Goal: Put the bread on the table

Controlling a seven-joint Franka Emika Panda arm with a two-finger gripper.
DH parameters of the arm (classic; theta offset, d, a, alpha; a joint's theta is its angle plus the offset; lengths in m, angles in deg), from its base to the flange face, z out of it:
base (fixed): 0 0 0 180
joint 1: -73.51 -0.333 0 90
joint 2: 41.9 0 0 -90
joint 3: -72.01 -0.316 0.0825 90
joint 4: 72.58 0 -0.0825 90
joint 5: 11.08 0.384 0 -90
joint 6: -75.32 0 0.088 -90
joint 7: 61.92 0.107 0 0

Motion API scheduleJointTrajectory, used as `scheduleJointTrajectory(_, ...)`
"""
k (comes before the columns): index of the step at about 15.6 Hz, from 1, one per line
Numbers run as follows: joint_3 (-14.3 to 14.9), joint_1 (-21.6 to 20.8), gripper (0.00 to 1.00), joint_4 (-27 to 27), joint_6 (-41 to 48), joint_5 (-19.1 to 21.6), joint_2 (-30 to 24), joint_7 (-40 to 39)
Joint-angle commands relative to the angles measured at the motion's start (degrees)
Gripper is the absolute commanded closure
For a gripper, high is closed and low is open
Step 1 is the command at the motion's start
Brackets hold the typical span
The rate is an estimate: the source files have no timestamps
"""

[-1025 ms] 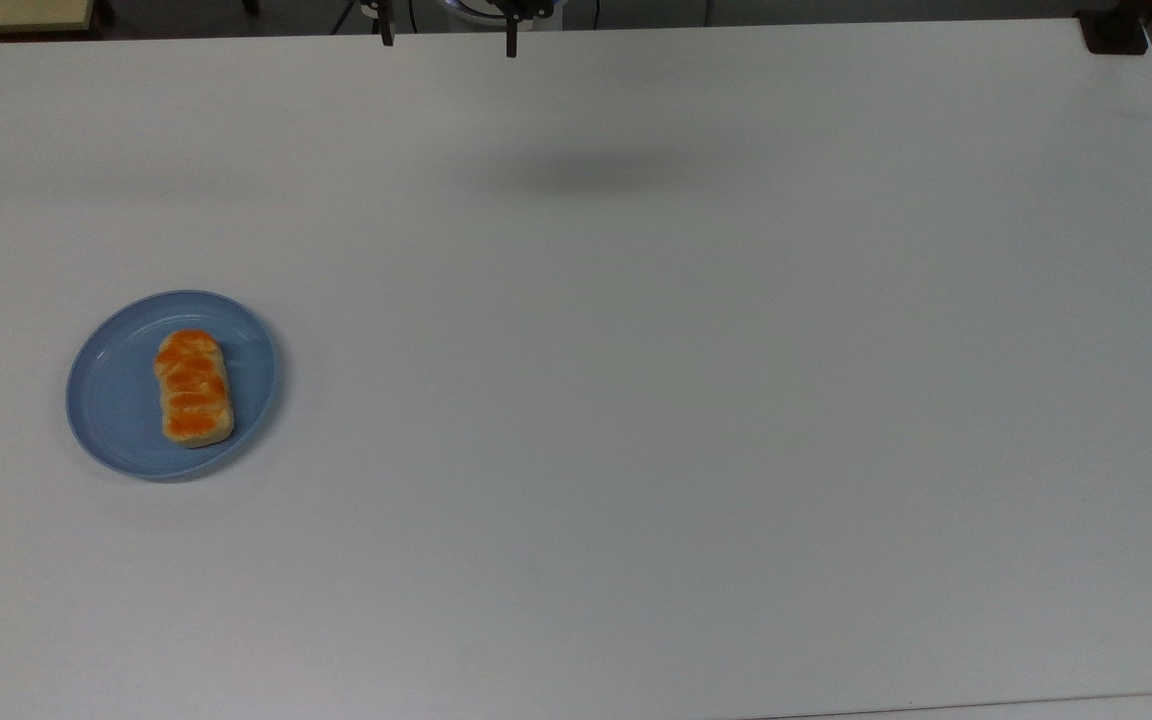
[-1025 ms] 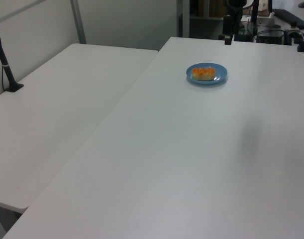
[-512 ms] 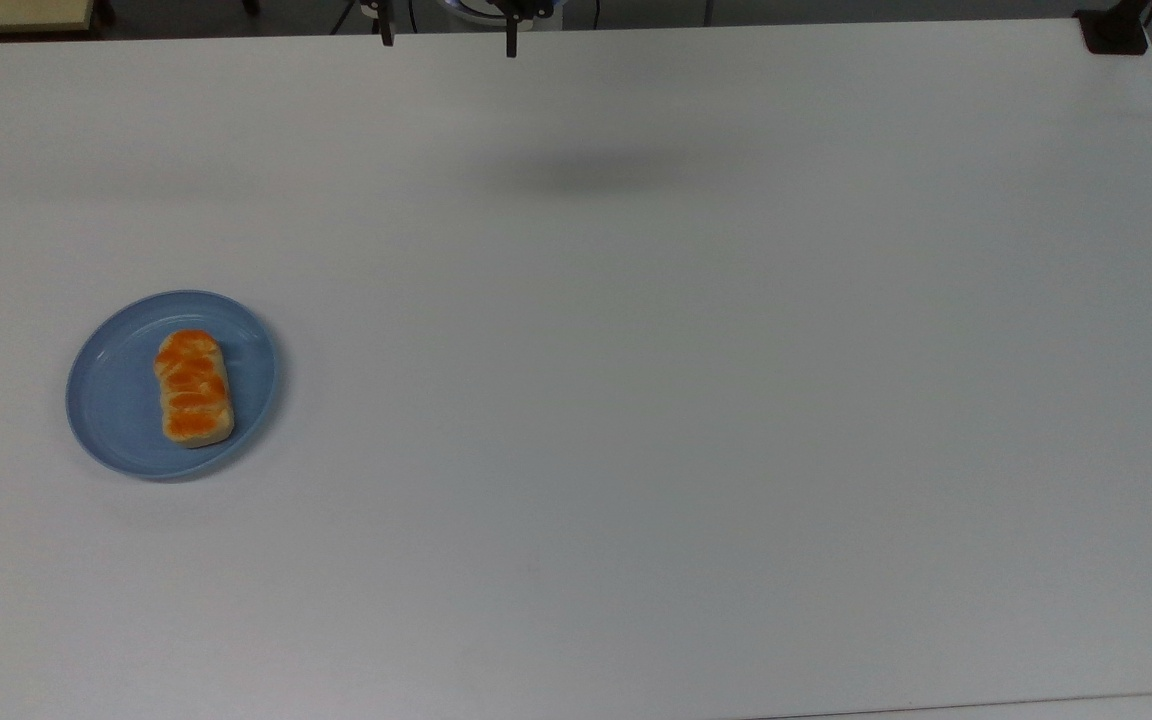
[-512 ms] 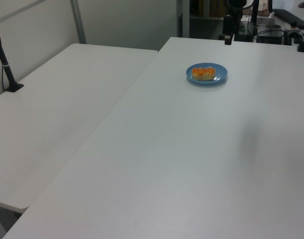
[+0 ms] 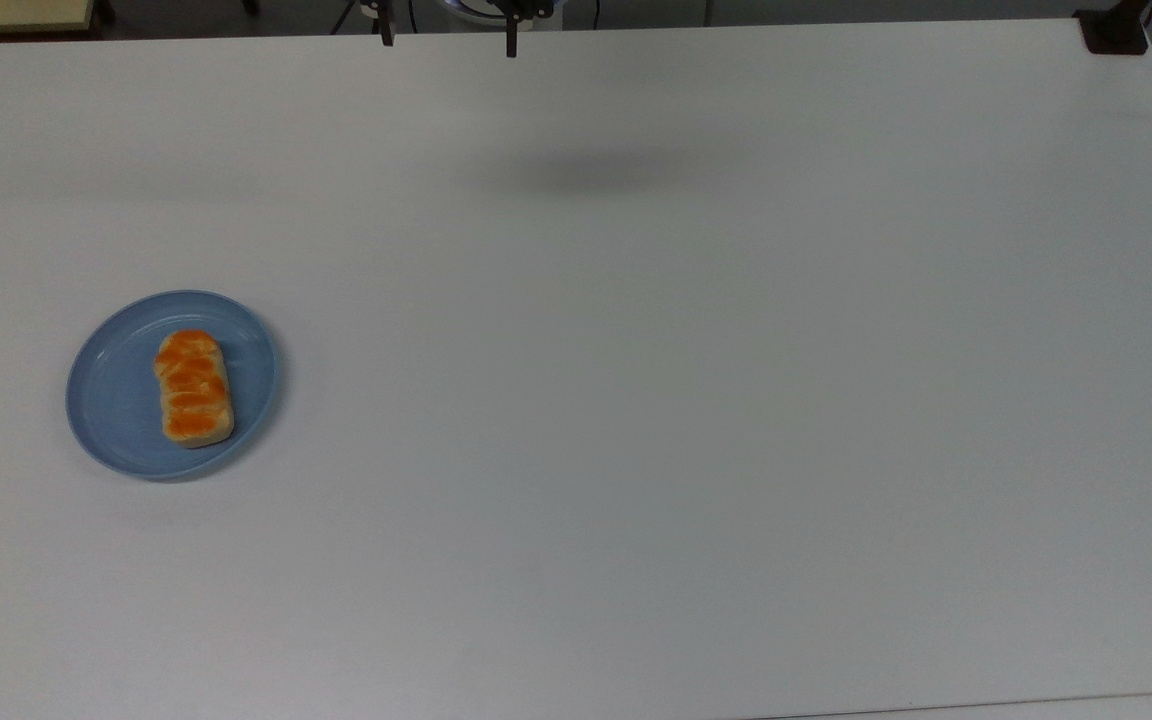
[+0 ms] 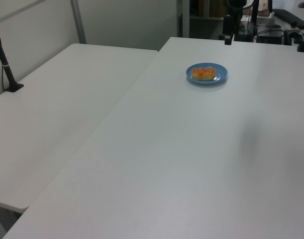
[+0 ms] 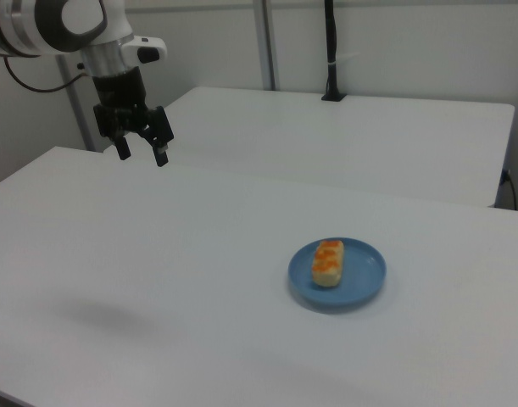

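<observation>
Bread [image 5: 194,388]: small oblong loaf, pale sides, glossy orange segmented top, lying flat on round blue plate [image 5: 106,390], long axis across it. Plate sits on smooth matte white table [image 5: 686,400]. Gripper [image 7: 141,153] well apart from plate, above table, fingers spread wide, holding nothing.

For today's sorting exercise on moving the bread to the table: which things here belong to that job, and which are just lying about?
Belongs to the job:
bread
table
hand, open, high above the table
blue plate under the bread

Lying about:
second white table
black post
</observation>
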Motion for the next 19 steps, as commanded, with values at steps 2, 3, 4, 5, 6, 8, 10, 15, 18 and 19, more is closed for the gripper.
scheduleJointTrajectory(2, 0.4, 0.0, 0.00, 0.1, 0.2, 1.4, 0.6, -2.0)
scheduleJointTrajectory(3, 0.5, 0.1, 0.00, -0.2, 0.2, 1.5, 0.9, -3.1)
scheduleJointTrajectory(4, 0.6, 0.6, 0.00, -0.2, -0.1, 1.5, 1.3, -4.2)
scheduleJointTrajectory(5, 0.6, 1.7, 0.00, -0.3, -0.2, 1.5, 1.8, -5.1)
scheduleJointTrajectory(6, 0.6, 2.4, 0.00, -0.6, -0.3, 1.5, 2.4, -6.1)
scheduleJointTrajectory(8, 0.6, 3.7, 0.00, -1.7, -0.3, 1.6, 3.9, -8.2)
scheduleJointTrajectory(10, 0.6, 5.8, 0.00, -2.7, -2.9, 1.6, 6.5, -11.1)
scheduleJointTrajectory(15, 0.6, 12.5, 0.00, -2.7, -14.0, 1.6, 13.6, -16.9)
scheduleJointTrajectory(18, 0.7, 16.9, 0.00, -4.1, -19.1, 1.4, 19.0, -20.6)
scheduleJointTrajectory(19, 0.8, 17.4, 0.00, -6.1, -19.9, 1.2, 21.6, -21.5)
